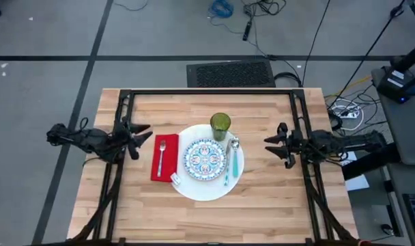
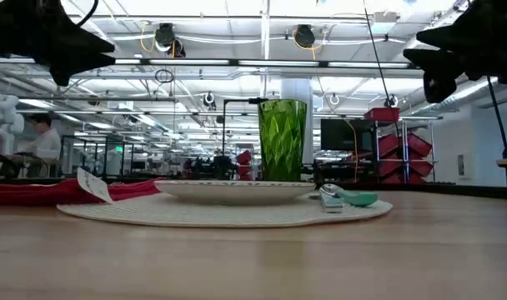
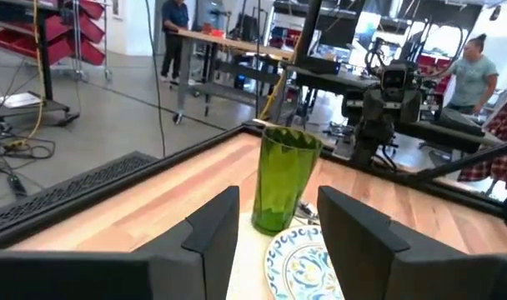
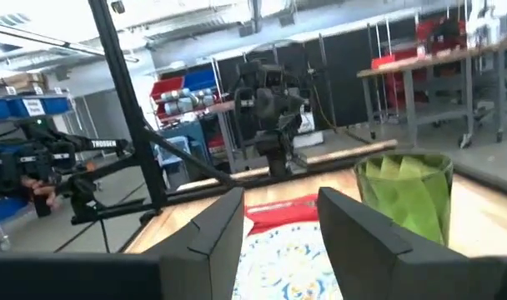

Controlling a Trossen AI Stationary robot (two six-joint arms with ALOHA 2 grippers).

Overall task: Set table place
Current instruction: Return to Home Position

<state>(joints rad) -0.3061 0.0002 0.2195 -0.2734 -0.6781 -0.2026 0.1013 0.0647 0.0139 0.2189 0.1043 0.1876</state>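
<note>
apparently the place is set: patterned plate [image 1: 205,159] on the white placemat [image 1: 211,190] on the desk [image 1: 262,212], green tumbler [image 1: 220,124] beside it, spoon [image 1: 229,162] alongside, fork [image 1: 162,152] on the red napkin [image 1: 169,167]. left claw [image 1: 142,141] and right claw [image 1: 274,147] hover released and empty near the desk's sides; only parking seems left.

Laid out at the middle of the table [image 1: 276,205].
Plate [image 1: 205,159] on mat [image 1: 201,193]; tumbler [image 1: 220,125] behind, spoon [image 1: 229,164] right, napkin [image 1: 155,167] left, fork [image 1: 162,154] on napkin.

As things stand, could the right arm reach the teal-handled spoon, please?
Probably yes: the right gripper hovers open over the right side of the table, and the teal-handled spoon lies on the nearest edge of the white mat, with only bare wood between.
</note>
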